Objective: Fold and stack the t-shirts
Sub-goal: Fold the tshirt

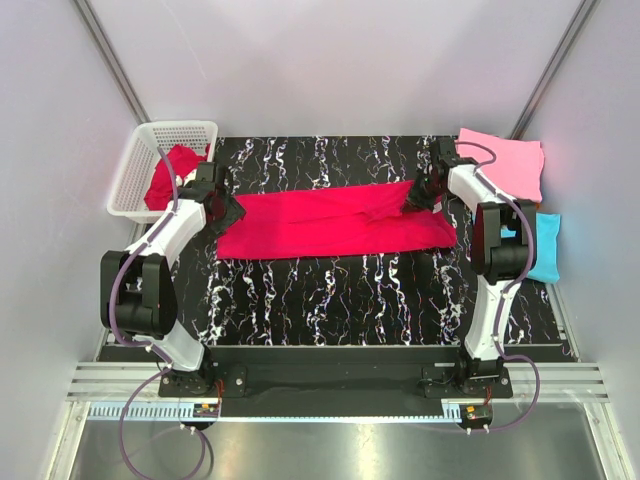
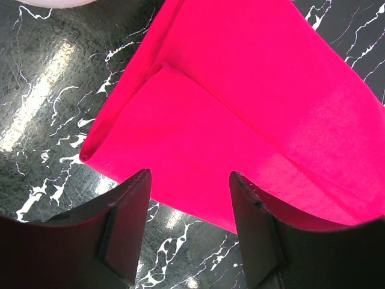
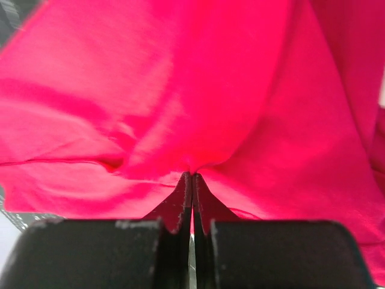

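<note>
A crimson-red t-shirt (image 1: 330,222) lies folded into a long band across the middle of the black marbled table (image 1: 330,295). My right gripper (image 1: 418,195) is at its far right corner. In the right wrist view the gripper (image 3: 192,176) is shut on a pinch of the red t-shirt (image 3: 180,90), cloth puckering at the fingertips. My left gripper (image 1: 226,208) hovers at the band's left end. In the left wrist view it (image 2: 189,180) stands open just over the red t-shirt's (image 2: 240,108) near edge, holding nothing. Another red t-shirt (image 1: 175,172) sits crumpled in the basket.
A white mesh basket (image 1: 140,160) stands at the table's far left corner. A pink folded shirt (image 1: 505,160) lies at the far right, and a turquoise one (image 1: 545,245) lies nearer, partly behind my right arm. Grey walls close in both sides.
</note>
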Robot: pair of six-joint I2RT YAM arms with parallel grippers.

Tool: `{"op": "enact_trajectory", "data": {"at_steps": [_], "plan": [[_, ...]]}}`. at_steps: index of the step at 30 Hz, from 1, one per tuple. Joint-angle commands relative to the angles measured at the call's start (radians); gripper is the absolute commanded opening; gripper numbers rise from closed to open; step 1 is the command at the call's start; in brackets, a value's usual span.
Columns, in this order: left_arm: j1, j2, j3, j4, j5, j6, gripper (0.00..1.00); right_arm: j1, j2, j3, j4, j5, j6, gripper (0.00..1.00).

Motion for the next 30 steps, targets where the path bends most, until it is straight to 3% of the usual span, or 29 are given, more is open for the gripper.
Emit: {"op": "enact_trajectory", "data": {"at_steps": [1, 24, 27, 28, 30], "plan": [[0.004, -0.035, 0.032, 0.011, -0.001, 0.019, 0.59, 0.022, 0.008, 0.083, 0.022, -0.034, -0.001, 0.0], [0.004, -0.038, 0.047, -0.015, -0.014, 0.019, 0.59, 0.068, 0.372, 0.536, 0.055, -0.302, -0.018, 0.0], [0.004, -0.031, 0.05, -0.017, -0.005, 0.019, 0.59, 0.068, 0.374, 0.55, 0.059, -0.331, -0.037, 0.32], [0.004, -0.029, 0.052, -0.017, -0.003, 0.019, 0.59, 0.068, 0.369, 0.55, 0.059, -0.335, -0.043, 0.5], [0.004, -0.017, 0.056, -0.015, 0.002, 0.022, 0.59, 0.068, 0.355, 0.551, 0.064, -0.347, -0.061, 0.57]]}}
